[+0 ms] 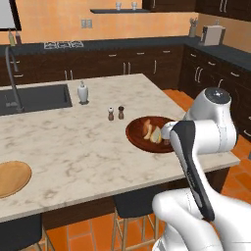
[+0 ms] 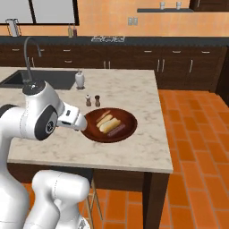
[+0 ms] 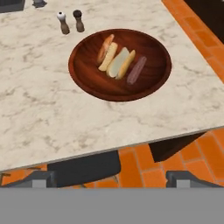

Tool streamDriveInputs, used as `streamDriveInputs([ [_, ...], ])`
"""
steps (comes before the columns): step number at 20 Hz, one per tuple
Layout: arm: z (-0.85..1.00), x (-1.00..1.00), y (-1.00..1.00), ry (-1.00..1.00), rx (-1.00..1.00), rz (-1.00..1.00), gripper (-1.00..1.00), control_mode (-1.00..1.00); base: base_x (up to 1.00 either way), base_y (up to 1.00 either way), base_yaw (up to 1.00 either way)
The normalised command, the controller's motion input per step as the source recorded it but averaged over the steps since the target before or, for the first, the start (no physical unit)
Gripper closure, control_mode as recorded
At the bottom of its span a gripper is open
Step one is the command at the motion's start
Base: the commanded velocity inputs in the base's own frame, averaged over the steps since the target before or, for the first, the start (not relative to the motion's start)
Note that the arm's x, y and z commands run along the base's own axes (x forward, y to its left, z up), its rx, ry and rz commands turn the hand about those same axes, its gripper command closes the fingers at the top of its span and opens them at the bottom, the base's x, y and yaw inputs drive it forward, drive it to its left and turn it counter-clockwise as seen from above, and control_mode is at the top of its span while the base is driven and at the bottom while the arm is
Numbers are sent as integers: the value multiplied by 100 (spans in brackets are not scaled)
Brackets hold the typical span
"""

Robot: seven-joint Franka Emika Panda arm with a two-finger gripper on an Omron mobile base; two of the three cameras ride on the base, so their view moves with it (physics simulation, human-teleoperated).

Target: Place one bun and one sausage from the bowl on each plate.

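Left base view: arm [image 1: 203, 142] hides the bowl's [image 1: 139, 135] right rim; tan plate [image 1: 12, 179] cut by left edge. Hand view: fingertips [image 3: 186, 178] barely visible, spacing unclear.

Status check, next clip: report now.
Fingers apart, holding nothing. Buns and sausages all in bowl. Tan plate bare. Shakers beside bowl.

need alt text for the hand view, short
A wide dark red-brown wooden bowl sits on a marble counter, holding two buns and two sausages side by side. Two small shakers stand behind it; orange floor tiles lie beyond the edge.
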Motion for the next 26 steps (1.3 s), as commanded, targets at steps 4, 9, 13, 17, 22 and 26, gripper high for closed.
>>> streamDriveInputs([
  [4,0,13,-1,0,0,0,-100,-100,0,0,0],
  [9,10,92,-15,-2,3,2,-100,-100,0,0,0],
  [13,-4,100,-19,22,14,-1,-100,-100,0,0,0],
  [17,-31,100,24,1,0,0,-100,-100,0,0,0],
  [22,-62,100,-9,0,3,0,-100,-100,0,0,0],
  [26,-76,100,-26,3,12,0,-100,-100,0,0,0],
])
